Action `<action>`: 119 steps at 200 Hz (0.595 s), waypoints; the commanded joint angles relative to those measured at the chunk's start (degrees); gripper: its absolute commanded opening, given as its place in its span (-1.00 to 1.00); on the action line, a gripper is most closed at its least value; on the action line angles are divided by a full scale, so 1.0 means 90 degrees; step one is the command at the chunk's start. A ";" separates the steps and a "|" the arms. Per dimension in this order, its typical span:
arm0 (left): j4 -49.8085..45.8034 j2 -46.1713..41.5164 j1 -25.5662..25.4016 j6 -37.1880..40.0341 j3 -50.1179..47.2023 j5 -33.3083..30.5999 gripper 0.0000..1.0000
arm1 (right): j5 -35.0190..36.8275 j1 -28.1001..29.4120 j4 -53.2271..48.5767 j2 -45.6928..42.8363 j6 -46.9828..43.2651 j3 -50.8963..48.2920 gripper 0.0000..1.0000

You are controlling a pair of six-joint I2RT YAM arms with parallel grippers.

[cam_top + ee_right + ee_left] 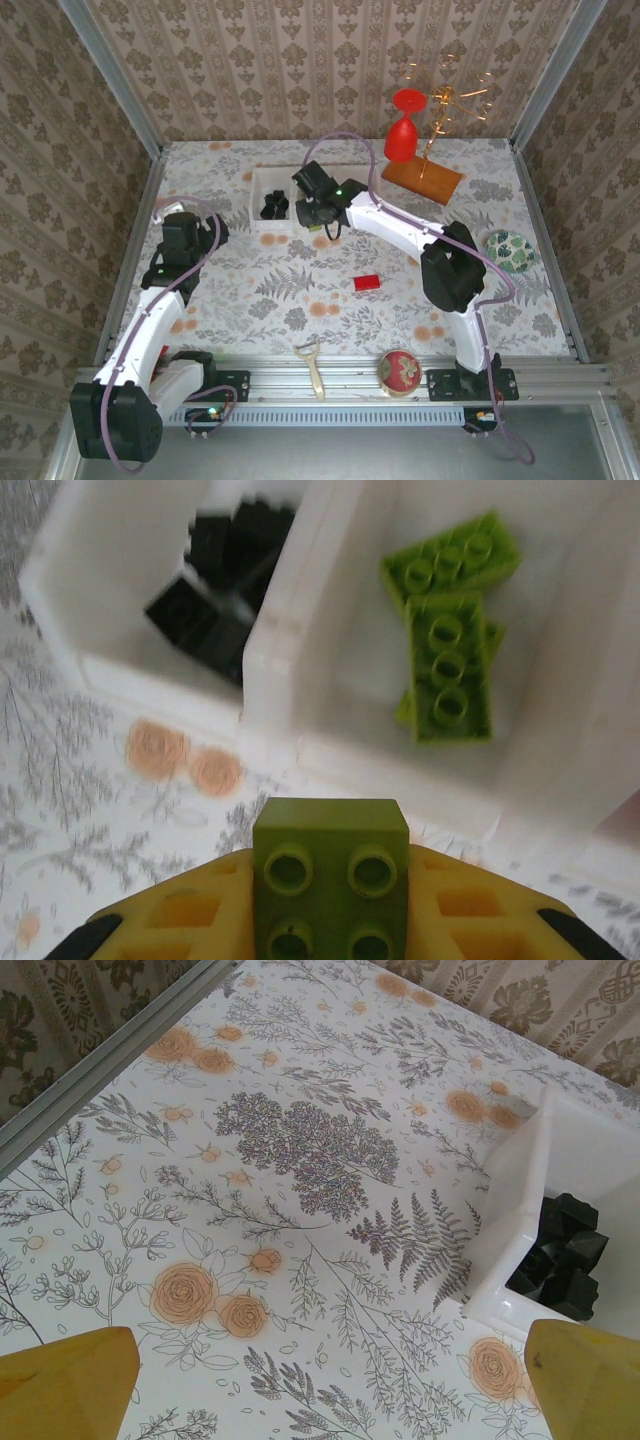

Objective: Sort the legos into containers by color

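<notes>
From above, your right gripper (318, 212) is hanging just beside the near edge of the bins (258, 178). A red brick (368, 283) is lying on the table (250, 290) well apart from it, and your left gripper (188, 232) is sitting left of the bins. In the left wrist view, its fingers (70, 1390) are standing wide apart with nothing between them, and the black bricks (565, 1250) are lying in the bin ahead to the right. In the right wrist view, the jaws are pinching a green brick (330, 865) by two opposite flat sides, studs facing the camera. The green bricks (450, 650) are lying in the bin ahead and slightly right, apart from the held one. You are likely handling something light, rigid and smooth, so it may be prone to slipping or twisting. Gripping squarely across the flat walls, not the studs, looks safest.
</notes>
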 commanded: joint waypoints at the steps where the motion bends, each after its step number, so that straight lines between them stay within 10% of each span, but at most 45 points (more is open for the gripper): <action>1: 0.0001 -0.0047 0.0042 -0.0109 -0.0016 0.0043 1.00 | 0.0359 -0.0037 0.0180 0.0408 -0.0429 0.0572 -0.66; 119: 0.0001 0.0138 0.0051 -0.0109 0.0048 0.0203 1.00 | 0.0736 -0.0462 -0.0030 0.2385 -0.0767 0.3161 -0.56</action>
